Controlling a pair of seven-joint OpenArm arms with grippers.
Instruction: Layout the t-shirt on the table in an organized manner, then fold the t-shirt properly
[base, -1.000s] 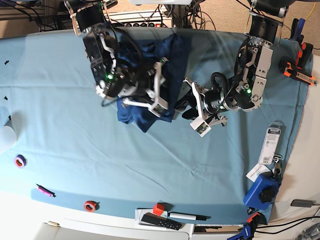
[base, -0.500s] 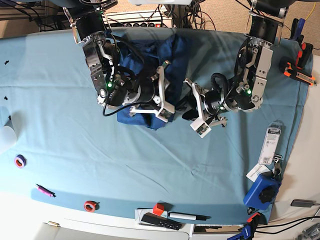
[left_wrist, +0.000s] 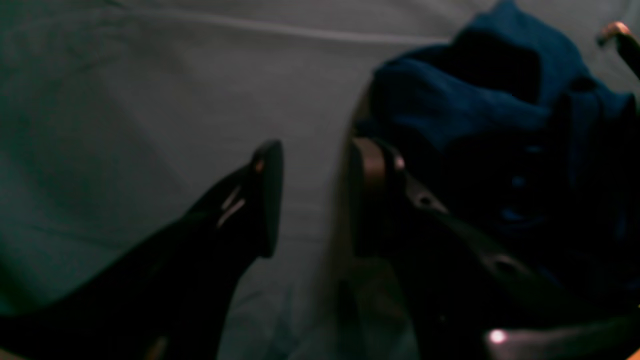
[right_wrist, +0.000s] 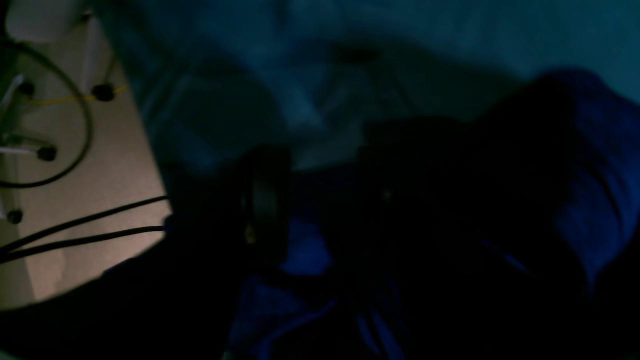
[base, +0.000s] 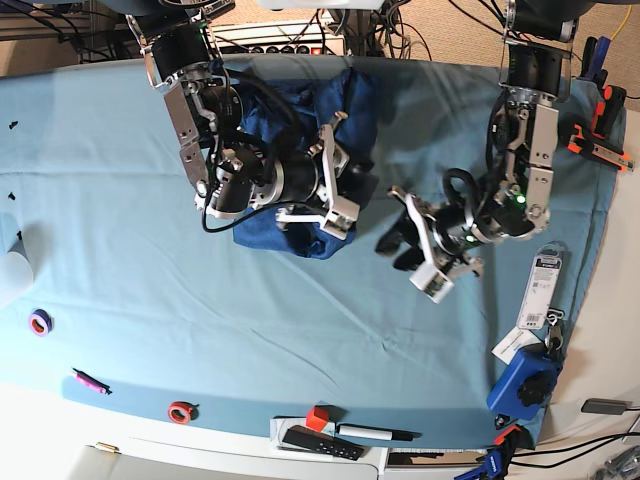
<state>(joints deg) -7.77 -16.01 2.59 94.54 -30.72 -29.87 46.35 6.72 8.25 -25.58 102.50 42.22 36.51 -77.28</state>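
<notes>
The t-shirt (base: 300, 150) lies bunched in a dark blue heap near the far edge of the table (base: 120, 300), about midway along it, wrinkled and not yet spread; laying it out is, by my reading, the step in hand. The right gripper (base: 335, 180) sits right over the heap, its dark fingers (base: 325, 150) part open, probably placed there to catch cloth and draw it flat. The base view shows a gap between those fingers, but whether cloth is pinched between them I cannot tell. The left gripper (base: 420, 250) hangs over bare teal cloth toward the near-right side, clear of the shirt, likely waiting for an edge to pull.

The left wrist view shows what the base view cannot: the left jaws stand spread with only table cloth between them, the shirt (left_wrist: 475, 100) just beside one finger (left_wrist: 370, 170). The right wrist view is very dark; it shows blue knit (right_wrist: 575, 165) close around the fingers, and the floor beyond the table's far edge.
</notes>
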